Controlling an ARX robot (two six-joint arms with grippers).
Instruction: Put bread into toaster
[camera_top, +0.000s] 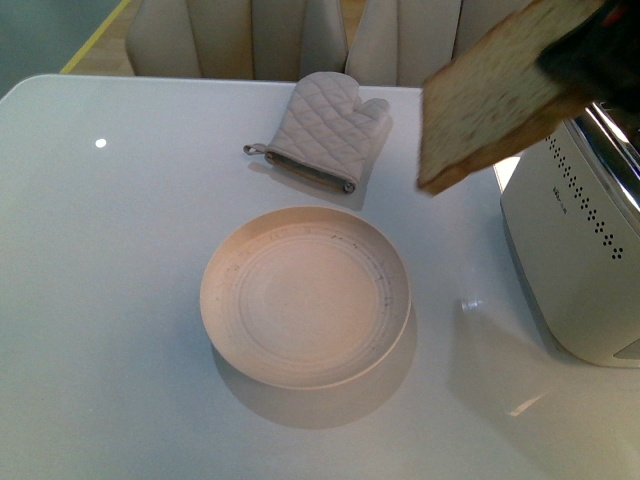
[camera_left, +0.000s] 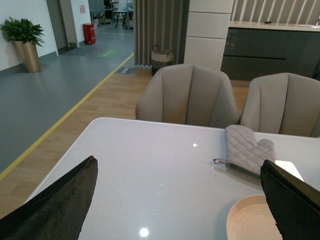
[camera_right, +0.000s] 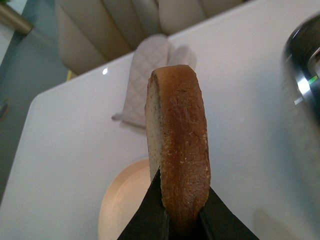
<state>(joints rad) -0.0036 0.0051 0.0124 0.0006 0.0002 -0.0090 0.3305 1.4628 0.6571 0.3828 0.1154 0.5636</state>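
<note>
- Right pincer (camera_right: 182, 202) pinches the bread (camera_right: 179, 130) by one end, a dark finger (camera_right: 150, 217) pressed to each flat face; the crust edge faces the wrist camera.
- From the front, the right pincer (camera_top: 590, 45) shows as a dark blur at the upper right corner. The bread (camera_top: 490, 100) hangs from it in the air, tilted, with its speckled face towards the camera.
- Bread is clear of the table (camera_top: 120, 250), up beside the top of the toaster (camera_top: 570, 260) on the side nearer the mitt (camera_top: 325, 130). It is not in a slot.
- Toaster stands at the table's right edge, white with rows of dark dots on its side. Its chrome top (camera_right: 305, 75) shows in the right wrist view.
- Left pincer (camera_left: 178, 165) is spread wide and holds nothing, both dark fingers (camera_left: 55, 205) above the table.
- Round, pale plate (camera_top: 400, 290) sits bare mid-table, well apart from the toaster.
- Quilted grey mitt lies flat behind the plate, near the far edge.
- Two beige chairs (camera_left: 187, 95) stand behind the table.
</note>
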